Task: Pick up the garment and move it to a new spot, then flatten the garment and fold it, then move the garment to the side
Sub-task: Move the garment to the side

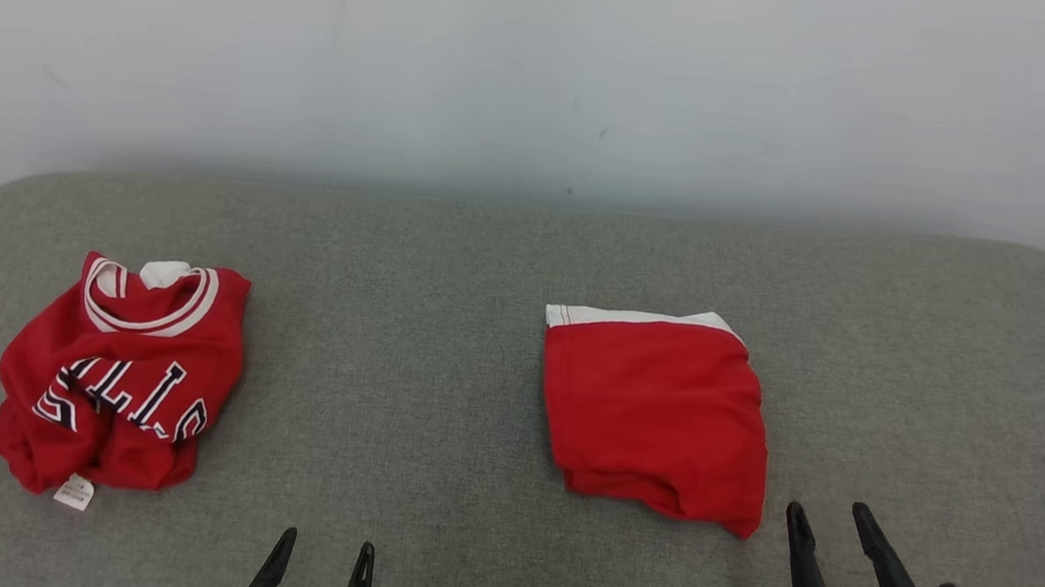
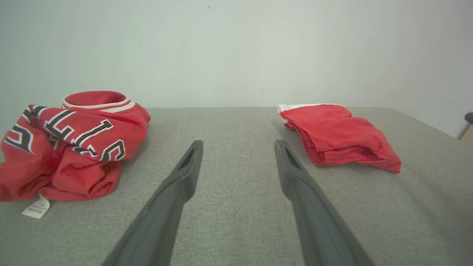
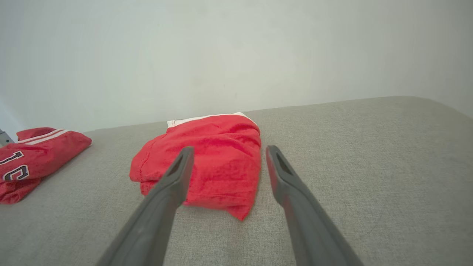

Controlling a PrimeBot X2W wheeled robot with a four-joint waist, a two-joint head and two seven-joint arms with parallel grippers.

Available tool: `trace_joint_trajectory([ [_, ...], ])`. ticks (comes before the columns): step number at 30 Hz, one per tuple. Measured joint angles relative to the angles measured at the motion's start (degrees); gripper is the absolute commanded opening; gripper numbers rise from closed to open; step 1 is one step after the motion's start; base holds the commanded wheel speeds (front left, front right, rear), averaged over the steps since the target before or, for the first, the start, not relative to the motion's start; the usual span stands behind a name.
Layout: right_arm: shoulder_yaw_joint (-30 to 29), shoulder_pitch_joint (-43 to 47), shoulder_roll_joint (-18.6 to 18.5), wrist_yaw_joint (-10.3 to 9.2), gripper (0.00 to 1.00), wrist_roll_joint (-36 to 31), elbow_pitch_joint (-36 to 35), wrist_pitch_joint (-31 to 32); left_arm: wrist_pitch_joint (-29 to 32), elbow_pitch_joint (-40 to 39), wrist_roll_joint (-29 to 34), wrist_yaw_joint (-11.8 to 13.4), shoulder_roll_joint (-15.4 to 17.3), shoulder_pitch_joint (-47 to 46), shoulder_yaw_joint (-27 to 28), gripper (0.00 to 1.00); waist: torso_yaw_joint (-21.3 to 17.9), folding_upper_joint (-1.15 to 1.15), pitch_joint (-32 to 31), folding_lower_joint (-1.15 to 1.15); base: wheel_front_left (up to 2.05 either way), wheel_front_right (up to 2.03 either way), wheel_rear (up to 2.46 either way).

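In the head view, you have a crumpled red jersey [image 1: 120,389] with a striped ribbed collar and block lettering at the left of the grey woven cushion [image 1: 429,371]. A folded red garment [image 1: 654,417], white-banded and roughly square, lies centre-right. Your left gripper [image 1: 327,540] and right gripper [image 1: 828,508] both stand spread and hold nothing. From the left wrist, the jersey bunches in soft lumps. From the right wrist, the folded garment's nubby knit lies just past the parted fingers.

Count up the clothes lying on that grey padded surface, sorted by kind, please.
Crumpled red jersey with dark-and-white lettering and striped collar: 1
Folded plain red cloth garment with a white band: 1
Total: 2
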Motion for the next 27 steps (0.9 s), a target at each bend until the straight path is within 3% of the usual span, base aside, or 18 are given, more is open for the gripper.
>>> trace_joint_trajectory([
  [12,12.2,-18.3,-8.3,0.0,1.0,21.9,15.1,2.0,0.0,-0.2,0.4,-1.3,0.0,-4.7,-1.2,1.0,1.9,0.0,5.9,0.0,0.0,0.0,0.0],
  [15,14.4,-22.2,-10.6,0.0,1.0,24.3,17.8,2.6,0.0,0.0,0.2,-1.5,0.0,-5.9,-1.5,1.0,2.4,0.0,7.7,0.01,0.0,0.0,0.0],
  [27,20.3,-29.5,-12.4,0.0,1.0,36.3,23.7,5.5,0.0,0.7,-0.1,-2.0,0.0,-9.7,-2.4,1.0,4.4,0.0,13.2,0.01,0.0,0.0,0.0],
])
